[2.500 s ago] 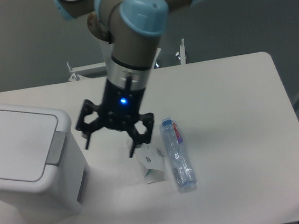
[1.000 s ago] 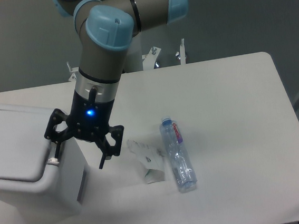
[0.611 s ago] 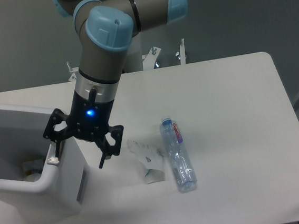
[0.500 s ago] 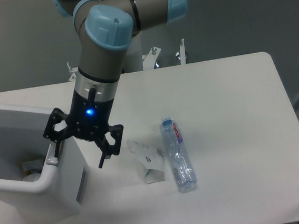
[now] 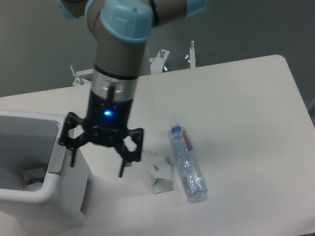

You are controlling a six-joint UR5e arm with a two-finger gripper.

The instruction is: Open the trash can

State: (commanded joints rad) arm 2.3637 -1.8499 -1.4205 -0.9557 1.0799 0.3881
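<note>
The trash can stood at the table's left edge, lid already up and its inside showing. The gripper, jaws spread and empty, hung just right of the grey button strip. Retreating well meant moving off to the right, nearly level, clear of the rim, without brushing the crumpled wrapper or water bottle.

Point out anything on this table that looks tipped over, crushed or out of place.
Two things. The clear water bottle lies on its side on the table rather than standing. Beside it, touching or nearly so, a small white wrapper looks crumpled. The trash can simply stands open.
</note>
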